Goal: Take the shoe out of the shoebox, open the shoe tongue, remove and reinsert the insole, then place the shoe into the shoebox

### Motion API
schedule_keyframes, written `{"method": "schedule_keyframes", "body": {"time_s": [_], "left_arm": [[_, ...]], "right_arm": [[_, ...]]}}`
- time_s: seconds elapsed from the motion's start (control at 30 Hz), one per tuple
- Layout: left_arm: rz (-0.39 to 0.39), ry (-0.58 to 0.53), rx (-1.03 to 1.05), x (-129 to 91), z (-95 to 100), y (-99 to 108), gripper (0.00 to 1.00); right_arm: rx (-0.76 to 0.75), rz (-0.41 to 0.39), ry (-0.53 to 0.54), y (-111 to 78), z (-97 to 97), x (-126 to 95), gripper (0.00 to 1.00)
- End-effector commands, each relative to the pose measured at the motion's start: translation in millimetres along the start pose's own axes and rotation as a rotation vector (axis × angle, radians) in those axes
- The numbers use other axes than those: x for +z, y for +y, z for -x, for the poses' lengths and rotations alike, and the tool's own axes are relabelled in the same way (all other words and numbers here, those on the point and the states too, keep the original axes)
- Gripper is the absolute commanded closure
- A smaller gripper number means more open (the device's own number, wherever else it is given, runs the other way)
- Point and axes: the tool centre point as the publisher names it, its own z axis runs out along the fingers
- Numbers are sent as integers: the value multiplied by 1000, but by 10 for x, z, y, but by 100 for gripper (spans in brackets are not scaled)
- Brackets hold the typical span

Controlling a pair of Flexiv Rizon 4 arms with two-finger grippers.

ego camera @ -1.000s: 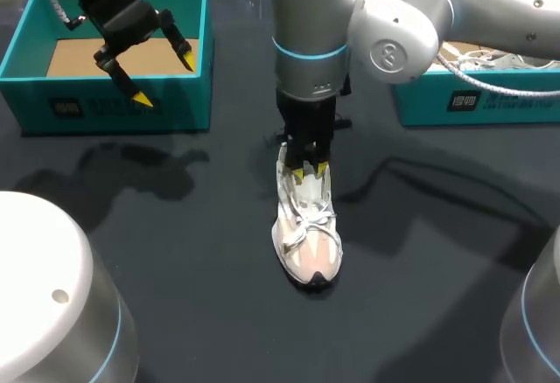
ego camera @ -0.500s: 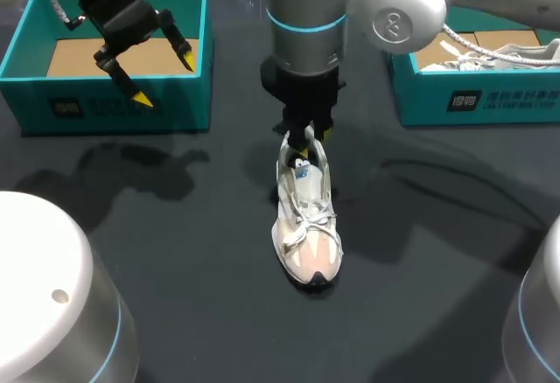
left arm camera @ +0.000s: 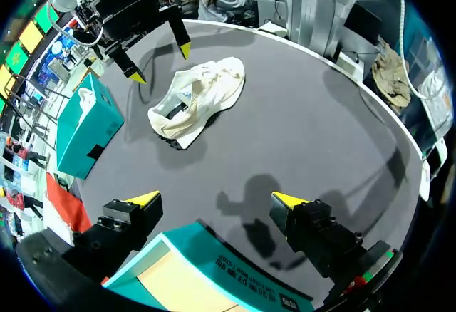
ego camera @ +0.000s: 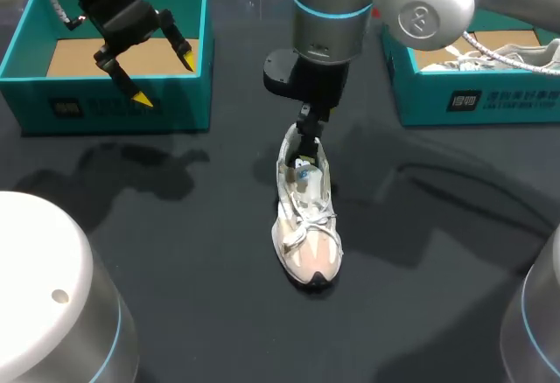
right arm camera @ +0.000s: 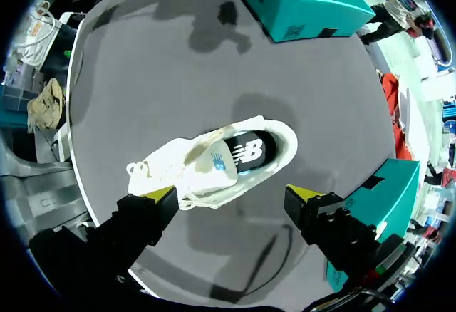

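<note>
The right gripper hangs directly over the heel end of the shoe, low above its collar. From its wrist, the shoe lies ahead of the right gripper, in the gap between the two fingers. The yellow tips are spread wide and neither touches it, though one tip sits close to the laces. Those jaws stand open and hold nothing.

The left gripper is well apart from the shoe, poised above the left shoebox. Its fingers are also spread wide with nothing between them. From the left wrist, that teal box lies right under the left gripper, showing a brown cardboard floor. The shoe is farther out on the dark table, with the right gripper above it.

The shoe stands upright on its sole near the middle of the table, between the two boxes. Its toe points toward the robot and its heel away. It is white to cream with a pinkish toe cap, white laces tied across the front, and a dark sole showing at the heel. The opening gapes, and a dark insole with a white mark is visible inside. A small blue patch shows on the tongue.

The right shoebox, also teal, holds another white shoe.
</note>
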Motion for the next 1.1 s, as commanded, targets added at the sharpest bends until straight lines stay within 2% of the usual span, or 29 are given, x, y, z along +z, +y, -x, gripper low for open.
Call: {"method": "schedule_keyframes", "body": {"time_s": [0.03,0.23,0.53,0.8,1.1], "left_arm": [[2,1,1,-5,-4,-1,0],[2,1,1,-5,-4,-1,0],[2,1,1,-5,-4,-1,0],[2,1,1,-5,-4,-1,0],[2,1,1,-5,-4,-1,0]], "right_arm": [[-382,-1,44,66,107,128,0],[-425,-14,22,213,264,222,0],[-387,-23,8,339,442,324,0],[-380,-6,4,335,626,513,0],[-362,-29,-20,349,758,794,0]]}}
